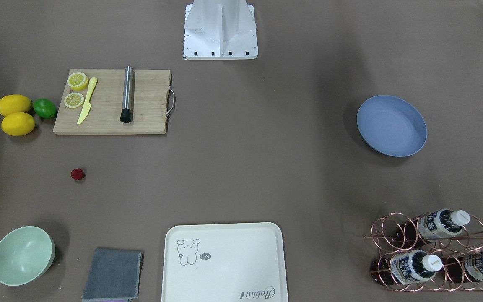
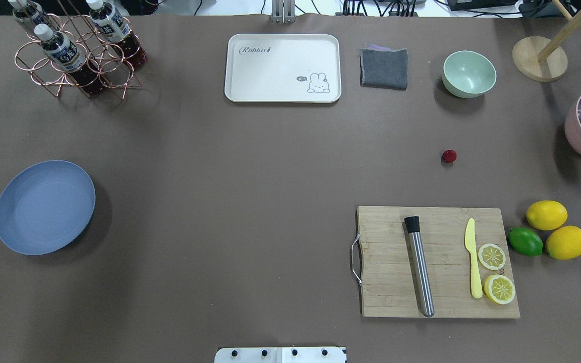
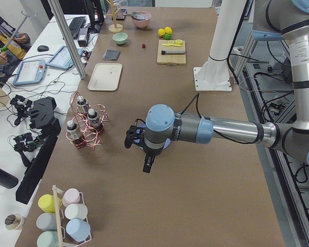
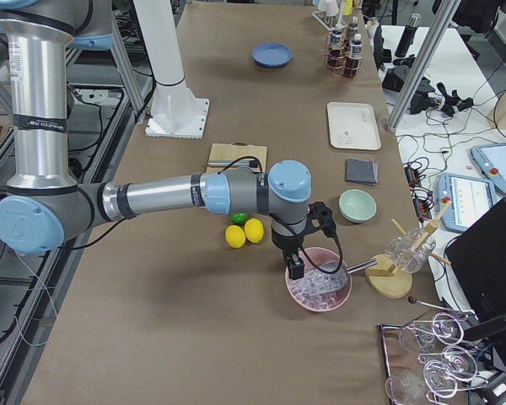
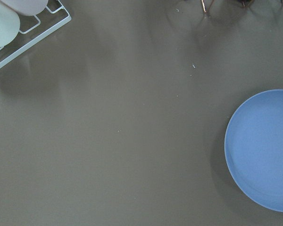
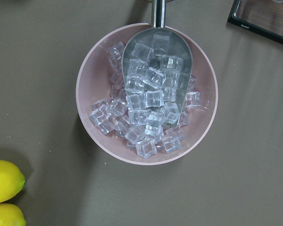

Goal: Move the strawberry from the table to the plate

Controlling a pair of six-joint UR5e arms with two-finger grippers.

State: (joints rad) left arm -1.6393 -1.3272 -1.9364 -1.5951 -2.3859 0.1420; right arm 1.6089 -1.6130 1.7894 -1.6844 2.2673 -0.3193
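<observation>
Reading the overhead view from its bottom edge upward, the rectangular wooden cutting board sits nearest the robot at lower right. It carries a steel muddler, a yellow plastic knife and two lemon slices. Two whole lemons and a green lime lie just beside its right edge. Above the board, the tiny dark red strawberry lies alone on the matte brown-grey table, touching nothing. The round blue-grey plate is at mid-left, empty and well apart from the berry.

I judge the pick not yet begun, since neither arm is near the fruit. The right gripper hangs above a pink bowl of ice cubes. The left gripper hovers over bare table near the plate. Both show only in side views, so I cannot tell their opening, but they hold nothing.

Next I'd bring the right arm squarely over the berry, then carry it across the table. The stretch between looks free. Farther up are a pale green bowl, a folded grey cloth, a cream rectangular tray and, at upper left, a copper wire bottle rack.
</observation>
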